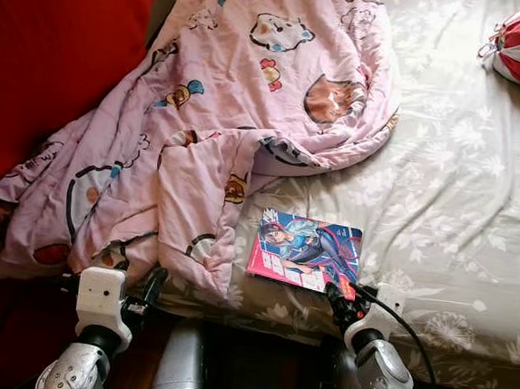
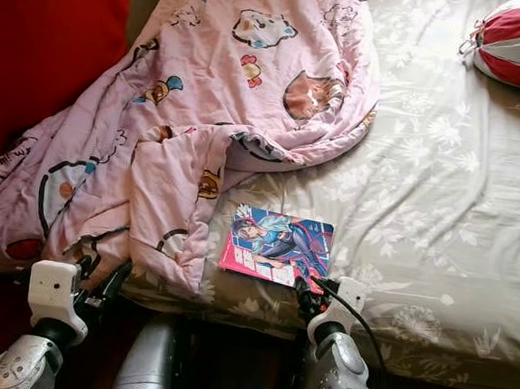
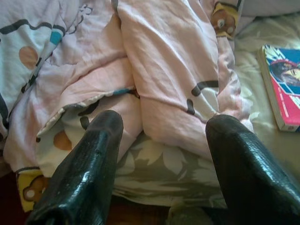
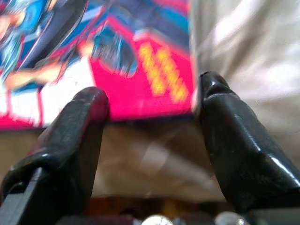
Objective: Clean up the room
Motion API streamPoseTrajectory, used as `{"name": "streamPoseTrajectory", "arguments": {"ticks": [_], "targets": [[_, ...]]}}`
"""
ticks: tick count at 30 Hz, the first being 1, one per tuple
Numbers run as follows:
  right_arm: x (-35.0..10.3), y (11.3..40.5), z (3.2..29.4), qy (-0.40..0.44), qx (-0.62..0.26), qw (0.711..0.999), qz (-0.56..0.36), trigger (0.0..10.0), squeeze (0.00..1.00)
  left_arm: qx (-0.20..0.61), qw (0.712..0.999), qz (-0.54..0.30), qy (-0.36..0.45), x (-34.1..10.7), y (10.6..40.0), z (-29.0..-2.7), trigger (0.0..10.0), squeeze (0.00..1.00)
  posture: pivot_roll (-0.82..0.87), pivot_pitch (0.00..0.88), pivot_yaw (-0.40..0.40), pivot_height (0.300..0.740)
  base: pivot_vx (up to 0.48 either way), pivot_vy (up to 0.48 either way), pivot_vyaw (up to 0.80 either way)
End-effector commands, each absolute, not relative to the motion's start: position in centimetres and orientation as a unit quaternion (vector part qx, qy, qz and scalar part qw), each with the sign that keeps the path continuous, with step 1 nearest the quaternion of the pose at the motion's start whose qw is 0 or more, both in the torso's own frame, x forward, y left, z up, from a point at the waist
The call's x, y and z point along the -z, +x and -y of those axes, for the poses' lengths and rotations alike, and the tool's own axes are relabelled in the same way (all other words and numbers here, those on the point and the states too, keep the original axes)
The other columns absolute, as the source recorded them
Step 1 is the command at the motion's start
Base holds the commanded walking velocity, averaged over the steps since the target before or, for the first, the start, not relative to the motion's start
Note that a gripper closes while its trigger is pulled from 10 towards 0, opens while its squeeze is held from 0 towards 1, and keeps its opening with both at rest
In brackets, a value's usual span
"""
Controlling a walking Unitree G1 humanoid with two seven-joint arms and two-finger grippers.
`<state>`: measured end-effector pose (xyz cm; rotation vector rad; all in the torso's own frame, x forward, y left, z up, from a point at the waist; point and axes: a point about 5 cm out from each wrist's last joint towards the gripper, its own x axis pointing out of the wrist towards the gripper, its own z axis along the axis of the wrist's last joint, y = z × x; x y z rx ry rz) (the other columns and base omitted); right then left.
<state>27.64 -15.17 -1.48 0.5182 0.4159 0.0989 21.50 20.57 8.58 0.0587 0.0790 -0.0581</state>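
Glossy and pink-edged, the comic book lies flat on the floral bedsheet near the bed's front edge, just beside the rumpled pink blanket. The right gripper sits at the book's near right corner, fingers apart, directly facing the cover; the book's long axis runs across the gripper's line of approach. The left gripper, also spread, faces the blanket's hanging edge, farther from the book. The right arm is judged better placed.

You see a pink cartoon-print blanket, rumpled, spread across the bed's left half and spilling over its near edge. A closed comic book with a blue-and-magenta cover lies flat just beside the blanket's near fold, close to the mattress edge.
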Motion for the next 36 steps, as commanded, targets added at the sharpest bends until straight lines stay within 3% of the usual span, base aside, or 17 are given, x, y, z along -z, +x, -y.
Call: {"name": "streamPoseTrajectory", "arguments": {"ticks": [1,6,15,36], "targets": [[3.5,25.4,13.6,0.299,-0.068,0.917,-0.256,10.0,0.00,0.027,0.998,-0.046,0.035,-8.8,21.0,-21.0,10.0,0.00,0.31,0.283,0.065,0.596,0.000,0.000,0.00],[3.8,24.9,13.2,0.325,-0.081,0.905,-0.261,10.0,0.00,0.026,0.998,-0.046,0.037,-8.9,20.8,-21.1,10.0,0.00,0.32,0.291,0.076,0.596,0.000,0.000,0.00],[2.7,26.5,15.1,0.384,-0.008,0.899,-0.211,10.0,0.00,0.024,0.998,-0.049,0.043,-9.2,20.5,-21.4,10.0,0.00,0.34,0.304,0.088,0.596,0.000,0.000,0.00],[0.6,28.5,13.1,0.469,-0.059,0.867,-0.154,10.0,0.00,0.029,0.996,-0.057,0.065,-9.6,20.1,-21.7,10.0,0.00,0.38,0.309,0.104,0.596,0.000,0.000,0.00]]}}
